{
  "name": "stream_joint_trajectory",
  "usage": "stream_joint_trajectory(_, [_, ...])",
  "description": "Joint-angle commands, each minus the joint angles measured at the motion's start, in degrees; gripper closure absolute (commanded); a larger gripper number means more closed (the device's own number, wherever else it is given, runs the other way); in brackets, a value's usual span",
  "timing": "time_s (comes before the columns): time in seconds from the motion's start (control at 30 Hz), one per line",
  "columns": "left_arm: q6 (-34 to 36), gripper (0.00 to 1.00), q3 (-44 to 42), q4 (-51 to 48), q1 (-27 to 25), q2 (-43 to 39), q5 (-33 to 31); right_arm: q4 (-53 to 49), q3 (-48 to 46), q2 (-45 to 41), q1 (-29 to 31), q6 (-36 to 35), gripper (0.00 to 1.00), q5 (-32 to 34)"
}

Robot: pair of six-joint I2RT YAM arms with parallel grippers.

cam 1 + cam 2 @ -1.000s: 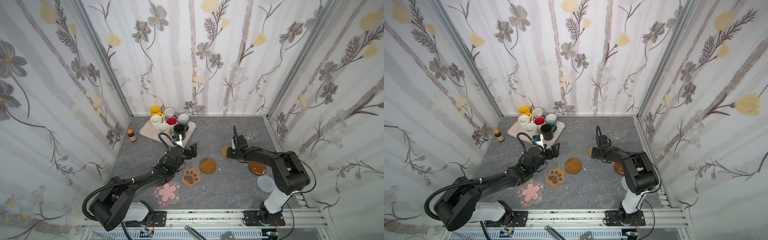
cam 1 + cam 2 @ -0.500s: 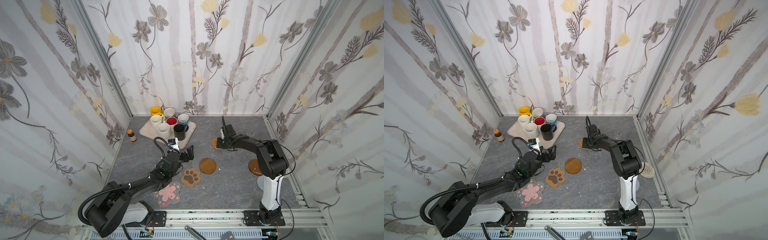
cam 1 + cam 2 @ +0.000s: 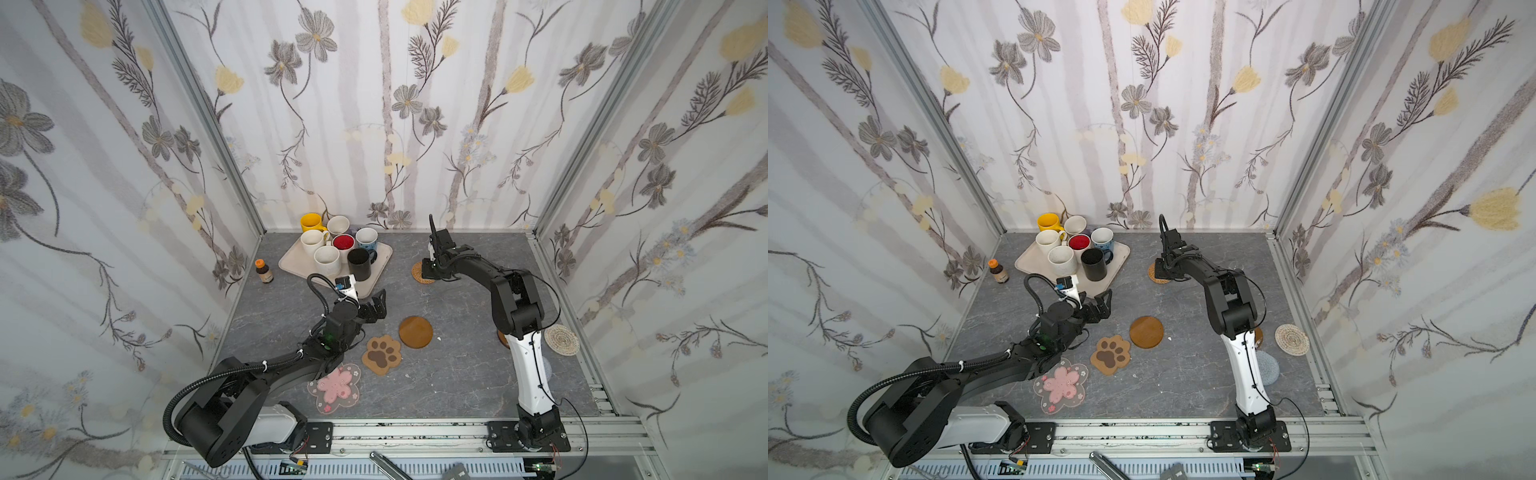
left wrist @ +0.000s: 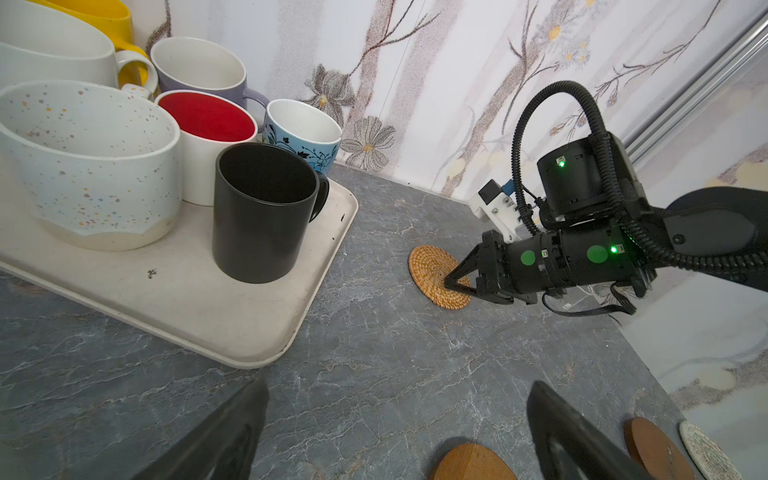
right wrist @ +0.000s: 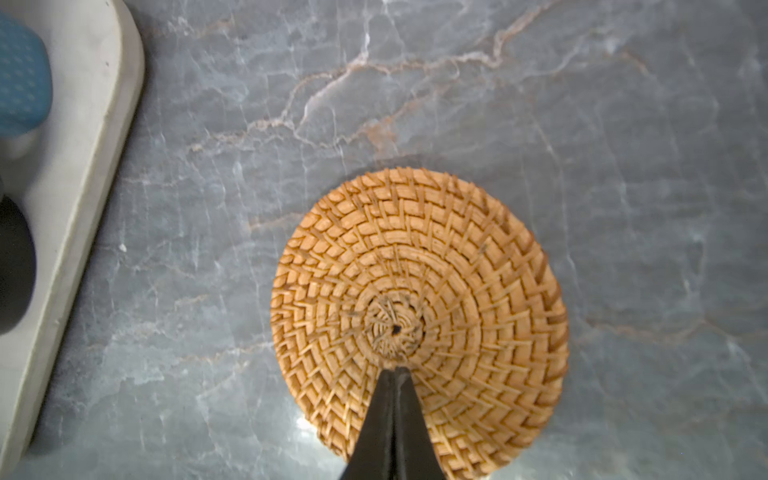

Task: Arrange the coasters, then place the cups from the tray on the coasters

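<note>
Right wrist: coaster (image 5: 415, 266) beneath closed jaws

The woven rattan coaster (image 5: 419, 291) looks rough, the stone-look tabletop (image 5: 540, 104) matt, the beige tray (image 4: 187, 299) smooth.

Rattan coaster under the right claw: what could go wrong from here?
1. The shut right claw seems to touch the rattan coaster only with its tips, off centre; a push may snag the weave or spin it.
2. The tray rim is close; a push that way could jam the coaster against it.
3. The open left claw hovers near the tray; arms could crowd.
</note>
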Motion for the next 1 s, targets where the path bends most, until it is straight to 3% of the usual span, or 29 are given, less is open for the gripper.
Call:
stream_joint_trajectory(0.0, [-1.77,0.0,-0.57,3.0,0.64,0.14,1.37,-6.37,2.24,1.47,0.15,-1.86,0.95,-0.84])
stream_joint_trajectory(0.4, [-2.53,0.0,-0.95,3.8,1.55,0.47,3.15,-18.8,19.32,9.8,0.09,-4.71,0.92,-2.55])
stream_joint_trajectory(0.6, [-2.69,0.0,-1.71,4.18,1.56,-0.47,2.89,-19.42,24.98,12.42,-0.66,-3.42,0.93,-3.3])
stream_joint_trajectory(0.97, [-3.05,0.0,-1.99,4.83,1.54,-0.32,2.98,-12.9,25.2,12.1,-0.75,1.03,0.94,-9.06])
